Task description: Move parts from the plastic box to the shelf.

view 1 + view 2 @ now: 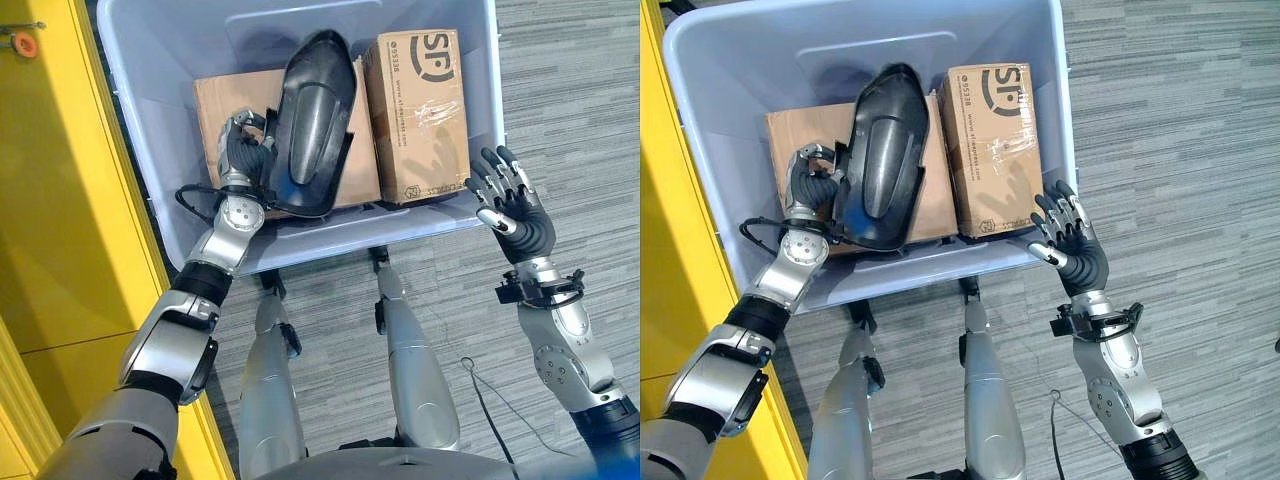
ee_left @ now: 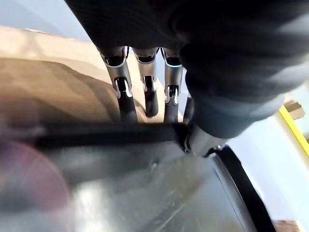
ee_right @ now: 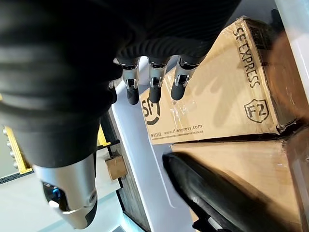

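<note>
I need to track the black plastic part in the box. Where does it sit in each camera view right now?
Left eye view: black part, upper middle, lying on the flat carton, left hand at its edge.
Right eye view, upper left of centre.
Left wrist view: dark edge across the middle, past the fingers.
Right wrist view, lower middle.
Shared landmark: the printed carton beside it.

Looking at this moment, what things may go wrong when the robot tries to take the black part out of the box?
1. The left hand grips just one edge of the long black part, so the part may swing or slip when lifted.
2. The part rests across the flat cardboard box and beside the upright cardboard box; lifting may drag them.
3. The right hand is open at the plastic box rim and gives no support.
</note>
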Motion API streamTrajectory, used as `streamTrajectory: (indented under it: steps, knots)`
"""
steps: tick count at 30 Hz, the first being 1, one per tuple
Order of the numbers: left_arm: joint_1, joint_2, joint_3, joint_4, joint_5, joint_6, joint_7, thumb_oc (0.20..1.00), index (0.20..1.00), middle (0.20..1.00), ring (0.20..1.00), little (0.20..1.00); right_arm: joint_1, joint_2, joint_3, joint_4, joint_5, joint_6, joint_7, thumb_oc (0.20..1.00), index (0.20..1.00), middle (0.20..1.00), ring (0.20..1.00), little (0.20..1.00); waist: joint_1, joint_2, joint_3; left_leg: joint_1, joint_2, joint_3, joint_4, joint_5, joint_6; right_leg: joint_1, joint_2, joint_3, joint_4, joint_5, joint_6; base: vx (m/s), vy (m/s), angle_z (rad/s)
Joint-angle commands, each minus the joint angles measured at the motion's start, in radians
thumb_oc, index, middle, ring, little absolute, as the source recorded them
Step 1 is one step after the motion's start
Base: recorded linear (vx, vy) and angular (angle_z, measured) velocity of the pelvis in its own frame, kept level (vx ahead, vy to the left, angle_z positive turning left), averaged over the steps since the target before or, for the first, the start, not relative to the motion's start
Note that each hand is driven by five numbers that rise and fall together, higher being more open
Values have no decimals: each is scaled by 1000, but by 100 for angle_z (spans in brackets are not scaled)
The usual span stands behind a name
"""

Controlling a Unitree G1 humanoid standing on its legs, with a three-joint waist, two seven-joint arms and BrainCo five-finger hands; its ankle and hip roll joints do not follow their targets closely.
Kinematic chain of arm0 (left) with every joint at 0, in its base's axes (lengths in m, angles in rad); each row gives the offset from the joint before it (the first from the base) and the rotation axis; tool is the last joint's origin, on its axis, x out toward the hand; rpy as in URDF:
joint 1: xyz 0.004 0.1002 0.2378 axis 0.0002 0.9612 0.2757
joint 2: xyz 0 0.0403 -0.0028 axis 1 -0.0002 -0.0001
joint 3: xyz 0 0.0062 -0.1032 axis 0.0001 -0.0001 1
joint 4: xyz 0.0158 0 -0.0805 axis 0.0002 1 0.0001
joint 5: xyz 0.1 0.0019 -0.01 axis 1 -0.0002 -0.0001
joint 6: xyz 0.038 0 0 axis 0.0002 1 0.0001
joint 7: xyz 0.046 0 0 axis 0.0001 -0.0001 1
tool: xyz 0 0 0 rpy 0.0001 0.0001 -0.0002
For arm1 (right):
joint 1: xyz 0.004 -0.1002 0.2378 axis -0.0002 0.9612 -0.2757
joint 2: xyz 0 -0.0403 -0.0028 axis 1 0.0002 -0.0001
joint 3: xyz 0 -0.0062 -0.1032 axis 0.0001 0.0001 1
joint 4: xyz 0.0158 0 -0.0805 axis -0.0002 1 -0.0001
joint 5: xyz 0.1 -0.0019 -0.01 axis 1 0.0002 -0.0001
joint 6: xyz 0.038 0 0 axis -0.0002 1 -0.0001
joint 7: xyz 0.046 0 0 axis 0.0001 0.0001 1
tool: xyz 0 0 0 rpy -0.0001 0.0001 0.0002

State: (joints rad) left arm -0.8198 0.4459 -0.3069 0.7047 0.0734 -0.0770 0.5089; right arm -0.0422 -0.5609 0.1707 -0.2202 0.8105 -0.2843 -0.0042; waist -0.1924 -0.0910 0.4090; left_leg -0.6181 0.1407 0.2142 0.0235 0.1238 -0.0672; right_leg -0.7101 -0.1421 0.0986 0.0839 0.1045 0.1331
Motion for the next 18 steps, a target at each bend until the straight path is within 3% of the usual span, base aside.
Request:
streamTrajectory:
  steps: [1, 9, 10, 12, 14, 18]
  knots:
    - [3, -73, -72, 132, 37, 33, -76, 200, 200, 200, 200, 200, 12, -35, -34, -57, 15, -40, 18, 1000, 1000, 1000, 1000, 1000, -17, -17, -6, -9, 66, -87, 159, -82, -64, -27, -1, -36, 65, 66, 20, -2, 8, -3]
    - [-48, -106, -129, 206, 116, 54, -109, 200, 200, 200, 200, 200, 24, -38, -34, -62, 13, -42, 32, 1000, 1000, 1000, 1000, 1000, -24, -6, 0, -4, 66, -82, 158, -84, -64, -31, 0, -30, 68, 66, 21, 1, -2, -3]
    - [-51, -115, -127, 222, 108, 50, -110, 200, 200, 200, 200, 200, 28, -38, -34, -64, 12, -44, 35, 1000, 1000, 1000, 1000, 1000, -21, 2, -5, 12, 73, -85, 156, -114, -70, -20, 6, -30, 70, 41, 26, 93, 18, -8]
    - [-53, -119, -123, 233, 97, 47, -108, 200, 200, 200, 200, 200, 31, -36, -36, -62, 12, -44, 37, 1000, 1000, 1000, 1000, 1000, -26, -2, -1, 0, 67, -80, 156, -84, -65, -30, 2, -29, 66, 67, 21, -36, -18, -5]
    - [-49, -121, -118, 237, 84, 44, -104, 200, 200, 200, 200, 200, 36, -34, -37, -62, 7, -46, 37, 1000, 1000, 1000, 1000, 1000, -23, 7, -7, 14, 73, -85, 156, -115, -70, -19, 7, -30, 69, 40, 25, 46, 10, 0]
    - [-15, -119, -91, 192, 23, 21, -102, 200, 200, 200, 200, 200, 48, -30, -48, -60, 6, -50, 35, 1000, 1000, 1000, 1000, 1000, -22, 11, -17, 7, 69, -91, 164, -116, -68, -18, 5, -35, 73, 39, 23, 22, 5, 0]
